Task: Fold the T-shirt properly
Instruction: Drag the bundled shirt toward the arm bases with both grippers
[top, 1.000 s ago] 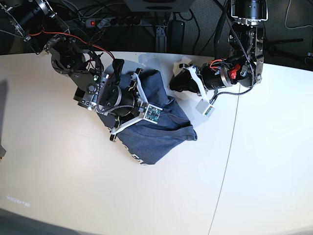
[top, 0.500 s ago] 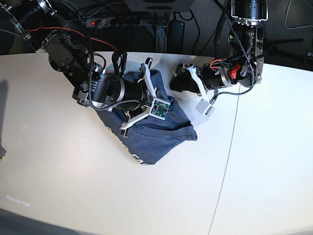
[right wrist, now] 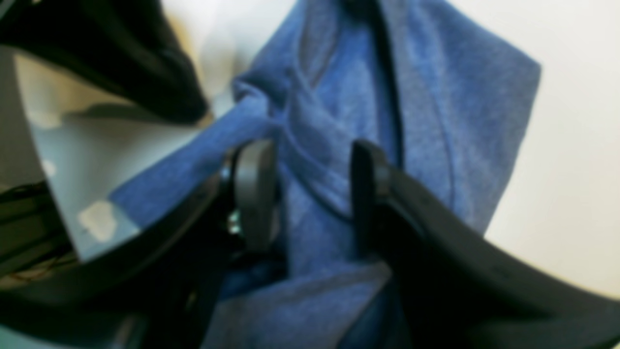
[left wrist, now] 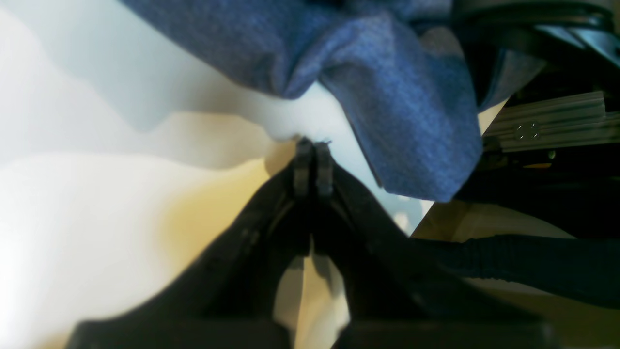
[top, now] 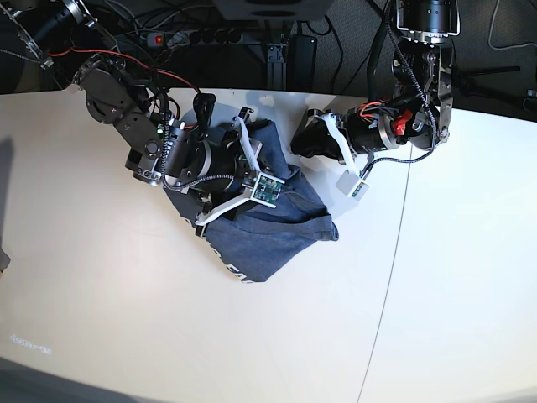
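Observation:
The blue-grey T-shirt (top: 273, 227) lies crumpled in a heap at the middle of the white table (top: 126, 319), with white lettering showing at its near edge. My right gripper (right wrist: 310, 194) is over the heap with its jaws apart, and a fold of the T-shirt (right wrist: 329, 160) runs between the fingers (right wrist: 254, 194). The right arm (top: 201, 159) covers the shirt's far left part. My left gripper (left wrist: 312, 145) is shut with nothing in it, its tips well above the bare table just short of the T-shirt's edge (left wrist: 397, 97). In the base view the left gripper (top: 300, 144) sits at the shirt's far right corner.
A power strip (top: 201, 37) and cables run behind the table's far edge. A thin seam (top: 394, 252) crosses the table on the right. An aluminium rail (left wrist: 547, 126) shows past the table edge. A dark object (top: 3, 260) pokes in at the left border.
My right wrist swung out toward the shirt's right side and back, and its jaws now stand apart. The left arm and the shirt's outline are almost unchanged.

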`<state>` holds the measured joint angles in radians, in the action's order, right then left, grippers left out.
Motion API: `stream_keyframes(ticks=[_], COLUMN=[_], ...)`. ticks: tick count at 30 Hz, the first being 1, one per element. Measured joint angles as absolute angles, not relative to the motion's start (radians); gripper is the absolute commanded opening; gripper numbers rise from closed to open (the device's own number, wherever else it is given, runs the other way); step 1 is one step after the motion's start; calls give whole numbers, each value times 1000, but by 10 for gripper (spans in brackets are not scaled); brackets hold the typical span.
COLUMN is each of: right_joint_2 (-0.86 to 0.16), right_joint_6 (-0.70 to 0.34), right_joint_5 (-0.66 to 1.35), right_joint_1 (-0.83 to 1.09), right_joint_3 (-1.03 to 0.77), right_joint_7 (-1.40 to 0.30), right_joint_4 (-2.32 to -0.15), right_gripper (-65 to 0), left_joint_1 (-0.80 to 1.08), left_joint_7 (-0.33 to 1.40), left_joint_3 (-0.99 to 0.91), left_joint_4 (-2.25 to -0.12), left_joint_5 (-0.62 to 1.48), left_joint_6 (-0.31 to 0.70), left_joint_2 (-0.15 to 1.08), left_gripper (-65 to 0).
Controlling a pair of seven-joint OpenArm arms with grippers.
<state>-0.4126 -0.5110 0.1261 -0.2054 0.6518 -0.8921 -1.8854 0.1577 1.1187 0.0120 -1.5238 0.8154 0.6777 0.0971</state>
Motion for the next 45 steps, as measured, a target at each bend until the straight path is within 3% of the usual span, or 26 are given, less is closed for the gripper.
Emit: stream_keyframes(ticks=[11, 15, 16, 29, 38, 45], right_joint_2=[-412, -412, -412, -413, -413, -386], right_joint_6=[-511, -511, -511, -511, -511, -511], right_joint_5=[108, 108, 108, 179, 310, 324], right_joint_1=[-226, -225, -225, -225, -225, -225], right_joint_3=[652, 652, 652, 652, 653, 752], right_joint_7=[-860, -860, -860, -850, -867, -891], right_joint_4=[-1774, -1762, -1761, -1834, -1938, -1937], right_gripper=[-401, -632, -650, -650, -650, -650], left_joint_1=[158, 158, 158, 159, 161, 160], left_joint_7=[1118, 1119, 1118, 1123, 1138, 1145], left_joint_3=[12, 12, 12, 11, -122, -130], left_joint_4=[-1524, -1524, -1524, -1524, -1523, -1523], left_joint_5=[816, 816, 816, 854, 865, 866], left_joint_6=[678, 678, 678, 678, 678, 678], left_joint_2=[97, 97, 97, 129, 133, 133], left_gripper=[-650, -650, -650, -650, -650, -650])
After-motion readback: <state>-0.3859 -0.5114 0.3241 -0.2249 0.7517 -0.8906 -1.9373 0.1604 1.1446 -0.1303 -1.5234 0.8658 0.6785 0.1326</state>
